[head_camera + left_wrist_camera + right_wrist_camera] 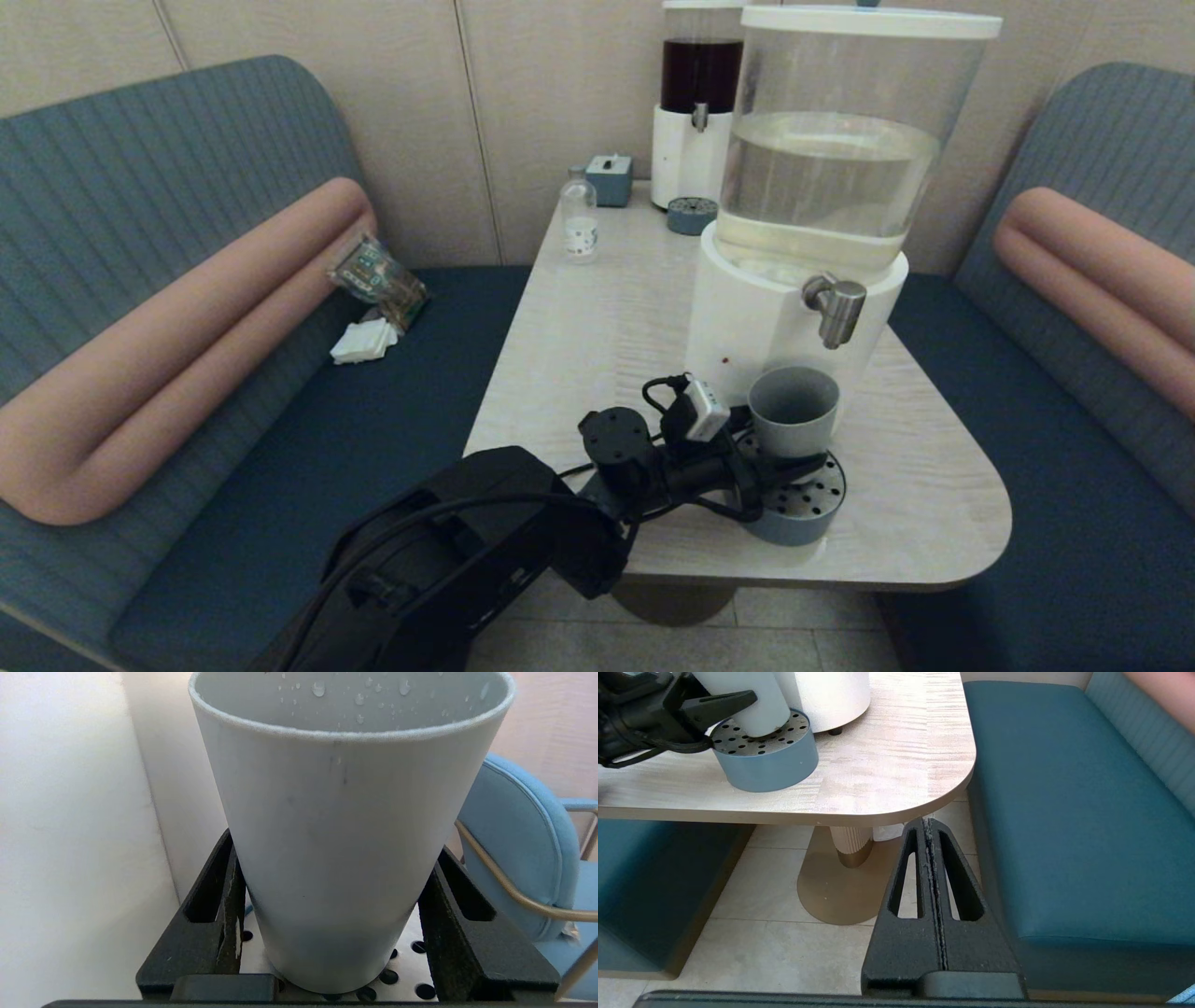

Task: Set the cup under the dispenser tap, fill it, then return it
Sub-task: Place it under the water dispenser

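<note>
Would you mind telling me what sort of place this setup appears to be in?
Probably a café or canteen booth: upholstered teal bench seats flank a pale wood-grain table that carries two self-serve drink dispensers, the big clear one and a smaller dark-liquid one. A tissue box stands by the wall.

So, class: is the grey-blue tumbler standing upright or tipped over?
Upright. The grey-blue tumbler stands mouth-up on the round perforated drip tray, between the left gripper's fingers.
</note>
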`<state>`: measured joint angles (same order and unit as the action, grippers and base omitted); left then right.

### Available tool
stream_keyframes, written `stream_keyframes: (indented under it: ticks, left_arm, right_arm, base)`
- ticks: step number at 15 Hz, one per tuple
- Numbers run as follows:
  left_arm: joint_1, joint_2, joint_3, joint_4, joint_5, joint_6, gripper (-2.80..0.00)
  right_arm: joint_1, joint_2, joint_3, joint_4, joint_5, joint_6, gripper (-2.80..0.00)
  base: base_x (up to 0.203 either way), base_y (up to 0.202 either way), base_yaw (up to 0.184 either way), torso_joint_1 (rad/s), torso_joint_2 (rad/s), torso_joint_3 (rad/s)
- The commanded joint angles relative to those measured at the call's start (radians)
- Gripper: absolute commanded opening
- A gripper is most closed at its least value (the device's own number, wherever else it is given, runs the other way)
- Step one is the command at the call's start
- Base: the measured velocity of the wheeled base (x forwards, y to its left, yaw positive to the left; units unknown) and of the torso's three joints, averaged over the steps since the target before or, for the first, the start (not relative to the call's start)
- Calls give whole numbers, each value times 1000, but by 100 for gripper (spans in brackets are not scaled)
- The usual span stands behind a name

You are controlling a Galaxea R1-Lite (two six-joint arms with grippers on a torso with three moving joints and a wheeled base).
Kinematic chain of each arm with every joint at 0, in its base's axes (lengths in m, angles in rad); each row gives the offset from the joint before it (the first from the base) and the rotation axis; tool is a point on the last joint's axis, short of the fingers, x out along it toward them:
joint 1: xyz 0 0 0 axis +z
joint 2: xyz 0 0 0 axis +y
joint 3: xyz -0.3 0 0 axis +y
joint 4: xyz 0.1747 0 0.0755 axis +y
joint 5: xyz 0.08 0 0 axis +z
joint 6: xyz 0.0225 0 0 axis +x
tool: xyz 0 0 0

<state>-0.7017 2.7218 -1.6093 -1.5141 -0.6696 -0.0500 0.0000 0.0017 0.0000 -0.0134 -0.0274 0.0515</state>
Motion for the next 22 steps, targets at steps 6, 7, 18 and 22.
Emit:
stream_keyframes:
  ticks: [6,7,18,22]
  left_arm:
    - [1,29,-32,-5,-1,-1,0]
    - [1,27,-32,-6,-1,-2,0]
    - [2,-110,189,-16,-1,-2,0]
    - [4,-266,409,-16,-2,-1,0]
  right_arm:
    - [0,1,1,0,0,1,-280]
    - [0,1,0,0,0,1,-280]
    - [0,1,2,0,0,1,-280]
    - [0,1,0,0,0,1,-280]
  base:
    - [0,0,0,0,0,0]
    - [0,0,0,0,0,0]
    - [0,0,0,0,0,0]
    - [0,0,0,0,0,0]
